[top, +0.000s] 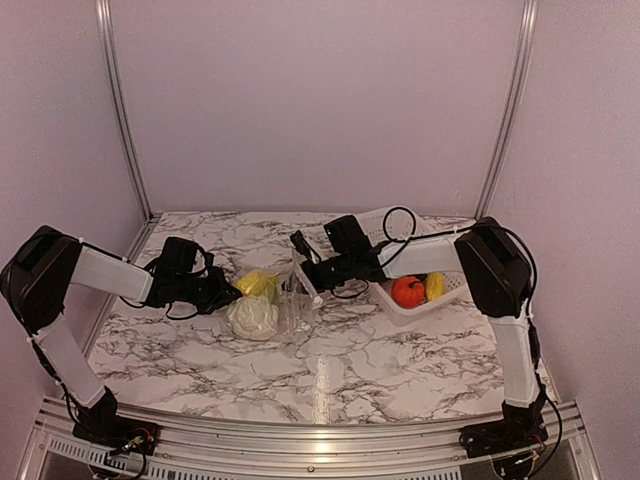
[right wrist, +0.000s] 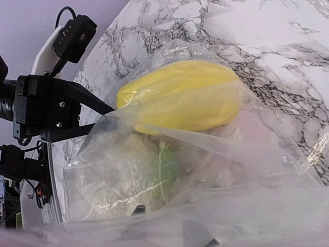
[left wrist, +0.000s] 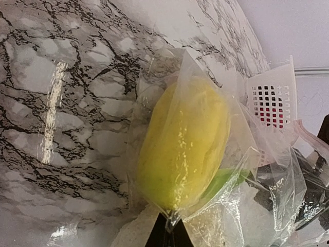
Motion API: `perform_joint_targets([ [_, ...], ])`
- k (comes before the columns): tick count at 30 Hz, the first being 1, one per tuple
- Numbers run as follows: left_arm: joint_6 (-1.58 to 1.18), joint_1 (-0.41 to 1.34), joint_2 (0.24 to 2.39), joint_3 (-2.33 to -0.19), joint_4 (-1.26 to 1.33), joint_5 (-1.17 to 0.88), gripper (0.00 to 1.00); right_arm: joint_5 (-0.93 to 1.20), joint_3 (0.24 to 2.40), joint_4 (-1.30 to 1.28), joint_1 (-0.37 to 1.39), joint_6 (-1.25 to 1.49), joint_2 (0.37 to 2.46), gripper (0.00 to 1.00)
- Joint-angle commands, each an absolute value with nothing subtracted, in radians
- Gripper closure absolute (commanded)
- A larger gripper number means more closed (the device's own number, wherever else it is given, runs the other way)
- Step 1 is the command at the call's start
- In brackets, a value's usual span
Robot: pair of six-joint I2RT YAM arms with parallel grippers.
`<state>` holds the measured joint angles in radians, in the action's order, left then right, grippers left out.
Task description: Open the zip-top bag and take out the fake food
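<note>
"What did the left claw (left wrist: 172, 227) hold?"

"It was pinched shut on a fold of the clear bag (left wrist: 277, 175), at the bottom middle of the frame. The right claw (top: 299, 246) sat at the bag's raised edge, but I couldn't tell its grip."

"And the food?"

"There was a yellow piece (left wrist: 180, 149) and a cream-white one (top: 253, 318), both inside the crinkled bag on the marble table (top: 380, 360)."

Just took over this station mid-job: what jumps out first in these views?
The zip-top bag at the centre of the table, stretched between left gripper and right gripper, with a yellow toy and a cream-white toy inside. Right of it, a white basket holds a red toy.
</note>
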<state>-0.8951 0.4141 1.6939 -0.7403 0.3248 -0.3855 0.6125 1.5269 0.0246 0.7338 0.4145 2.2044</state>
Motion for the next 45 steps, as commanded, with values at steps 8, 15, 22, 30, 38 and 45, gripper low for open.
perform_joint_targets([
  [8, -0.911, 0.42, 1.741, -0.75, 0.366, -0.392, 1.0, 0.625, 1.648, -0.044, 0.798, 0.336, 2.324, 0.55],
  [15, -0.945, 0.424, 1.757, -0.742, 0.4, -0.38, 1.0, 0.735, 1.657, 0.031, 0.812, 0.346, 2.305, 0.38],
  [22, -0.966, 0.435, 1.774, -0.741, 0.433, -0.379, 1.0, 0.753, 1.766, -0.058, 0.831, 0.338, 2.383, 0.34],
  [30, -0.985, 0.447, 1.795, -0.74, 0.444, -0.369, 1.0, 0.878, 1.789, -0.049, 0.85, 0.361, 2.398, 0.24],
  [38, -1.0, 0.457, 1.807, -0.743, 0.465, -0.37, 1.0, 0.945, 1.815, -0.044, 0.858, 0.391, 2.447, 0.14],
  [45, -1.001, 0.462, 1.799, -0.738, 0.459, -0.368, 1.0, 0.938, 1.854, -0.09, 0.861, 0.375, 2.472, 0.53],
])
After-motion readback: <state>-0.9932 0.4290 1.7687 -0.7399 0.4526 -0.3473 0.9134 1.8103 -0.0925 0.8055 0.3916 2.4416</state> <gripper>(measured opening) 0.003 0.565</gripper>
